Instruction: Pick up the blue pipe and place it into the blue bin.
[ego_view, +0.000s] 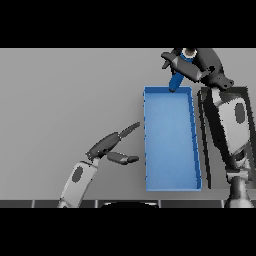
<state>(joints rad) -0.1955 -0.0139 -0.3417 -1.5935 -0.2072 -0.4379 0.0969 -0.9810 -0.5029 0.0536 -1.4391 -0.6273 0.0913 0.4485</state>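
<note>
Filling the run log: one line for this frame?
right hand: shut on blue pipe | pipe: tilted, over far edge of blue bin | left hand: open, idle left of bin

Blue pipe (176, 80), blue bin (170, 186), grey table (65, 100), dark hands.

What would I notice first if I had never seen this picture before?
First, the big blue bin right of the table's middle. Then the right hand above the bin's far end, curled round the blue pipe, whose lower end dips at the far rim. The left hand hovers open beside the bin.
</note>
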